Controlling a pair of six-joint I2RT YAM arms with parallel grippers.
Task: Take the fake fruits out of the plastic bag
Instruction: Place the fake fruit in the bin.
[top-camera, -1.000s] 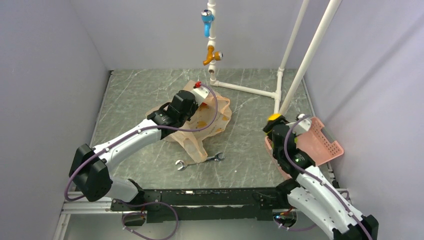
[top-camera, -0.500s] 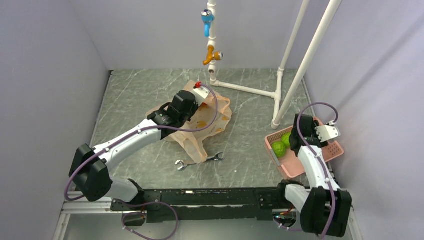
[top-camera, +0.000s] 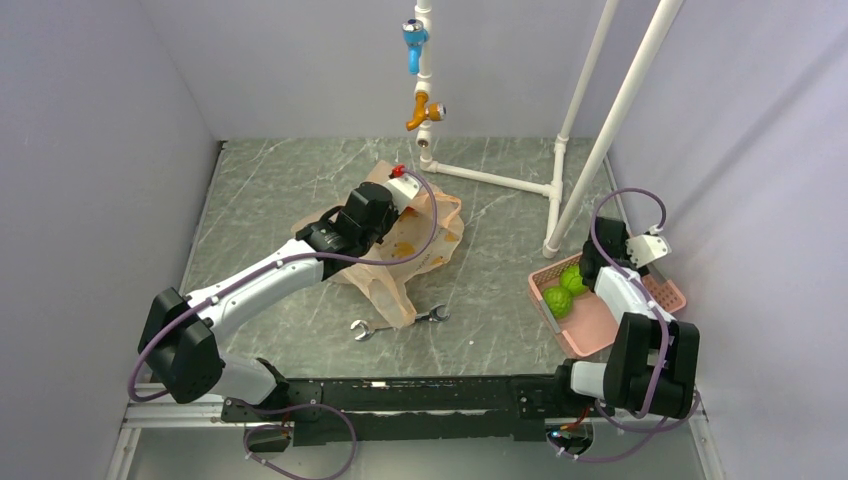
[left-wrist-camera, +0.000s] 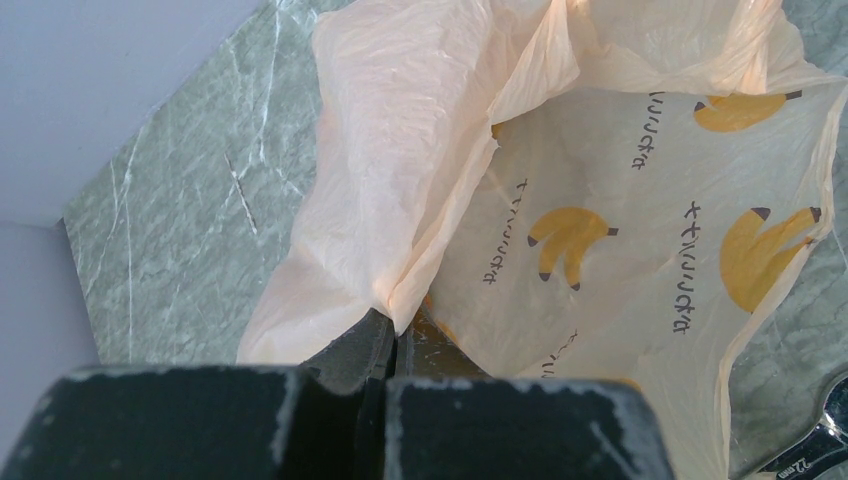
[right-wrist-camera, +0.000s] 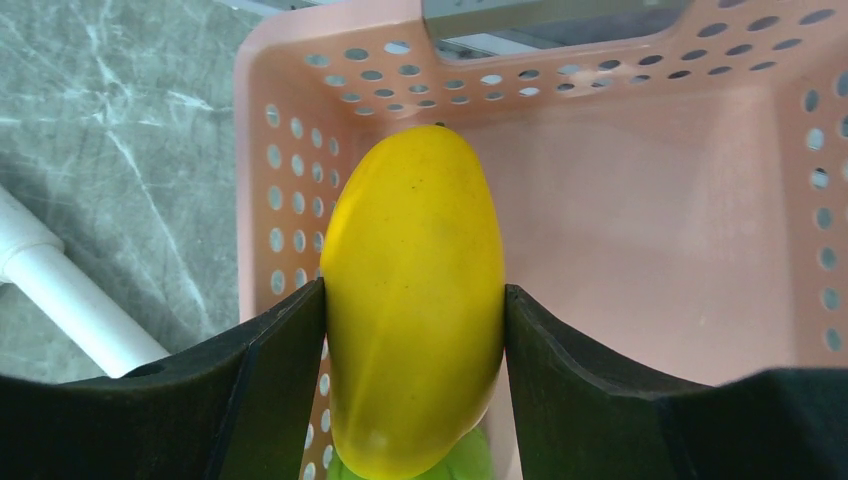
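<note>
Yellow fake fruit (right-wrist-camera: 415, 250): right gripper (right-wrist-camera: 412, 300) is clamping it mid-body, hanging it over the pink basket (right-wrist-camera: 620, 230) and green fruits (top-camera: 560, 300) beneath; jaws are best parting low and gently, while left gripper (left-wrist-camera: 390, 345) is pinching the plastic bag (left-wrist-camera: 620, 250) rim just ahead.

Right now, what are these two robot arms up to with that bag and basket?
They are emptying fake fruit out of a plastic bag. The left gripper is pinched shut on a fold of the bag's edge, with the bag lying crumpled on the table. The right gripper clamps a yellow fruit over the pink basket, where two green fruits already lie. A wrench lies on the table beside the bag, untouched.
</note>
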